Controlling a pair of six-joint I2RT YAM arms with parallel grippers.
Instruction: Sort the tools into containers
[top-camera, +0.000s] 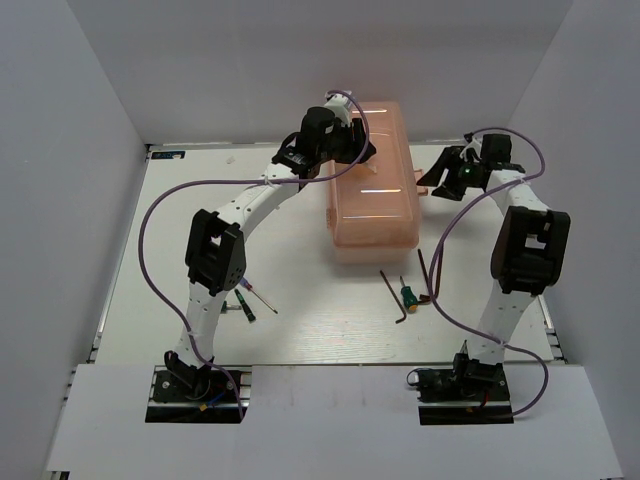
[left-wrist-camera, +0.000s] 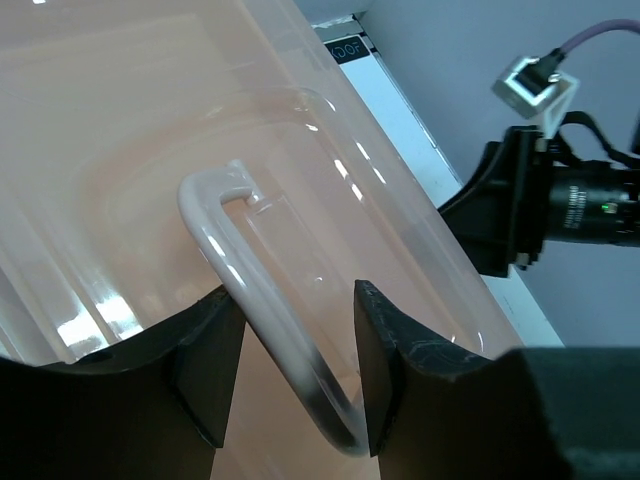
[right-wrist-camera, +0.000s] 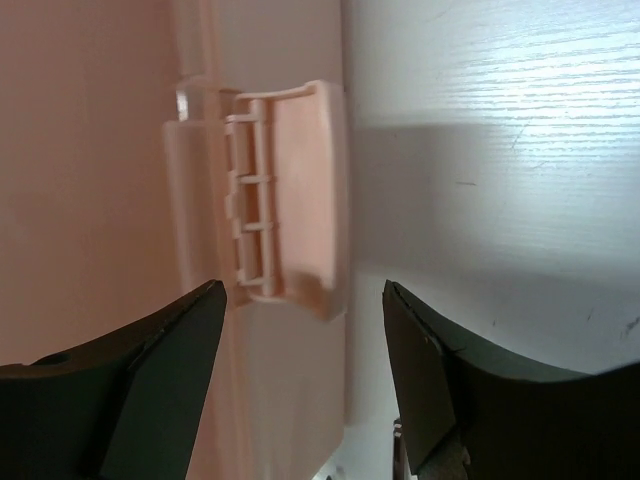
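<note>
The peach-pink toolbox (top-camera: 372, 190) stands shut at the middle back of the table. My left gripper (top-camera: 352, 148) is over its lid. In the left wrist view the left gripper (left-wrist-camera: 297, 300) is open, and the pale lid handle (left-wrist-camera: 235, 260) runs slantwise between its fingers. My right gripper (top-camera: 432, 185) is open at the box's right side, and in the right wrist view (right-wrist-camera: 302, 295) it straddles the side latch (right-wrist-camera: 295, 190) without touching it. Three dark hex keys (top-camera: 393, 293) (top-camera: 422, 268) and a stubby green screwdriver (top-camera: 409, 297) lie in front of the box. Two thin screwdrivers (top-camera: 245, 305) (top-camera: 262, 294) lie by the left arm.
White walls enclose the table on the left, back and right. My right arm's wrist and camera (left-wrist-camera: 570, 200) show close beyond the box in the left wrist view. Purple cables (top-camera: 440, 250) loop over both arms.
</note>
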